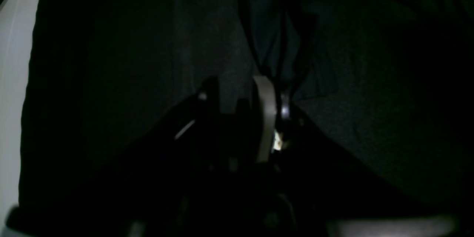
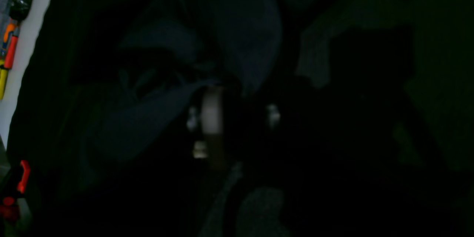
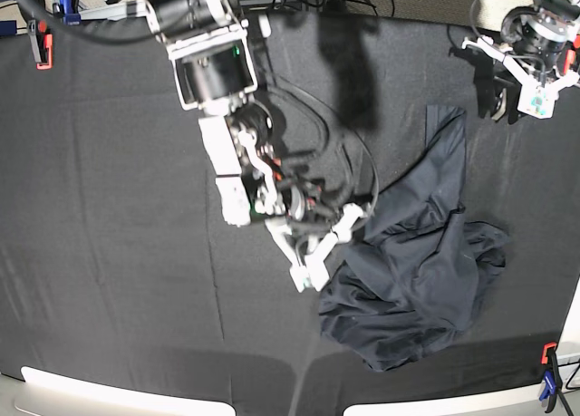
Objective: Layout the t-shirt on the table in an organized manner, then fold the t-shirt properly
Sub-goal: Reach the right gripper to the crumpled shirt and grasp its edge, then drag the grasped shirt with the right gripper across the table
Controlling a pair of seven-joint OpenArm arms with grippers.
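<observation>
The dark navy t-shirt (image 3: pixel 417 262) lies crumpled on the black-covered table (image 3: pixel 109 208), right of centre. One narrow strip of it stretches up toward the far right. My right gripper (image 3: pixel 326 244) sits at the shirt's left edge with its two white fingers closing. In the dim, blurred right wrist view, shirt folds (image 2: pixel 222 37) bunch just past a pale finger pad (image 2: pixel 213 111). My left gripper (image 3: pixel 521 85) hangs at the far right, beyond the strip's end. In the left wrist view, creased blue fabric (image 1: pixel 274 33) narrows toward its fingertips (image 1: pixel 276 89). That view is too dark to show a grip.
Orange-red clamps sit at the table's far left corner (image 3: pixel 40 49) and near right edge (image 3: pixel 546 354). A blue one (image 3: pixel 544 393) is just below the latter. Cables trail from the right arm over the cloth (image 3: pixel 353 153). White floor shows past the table edge (image 1: pixel 14 81).
</observation>
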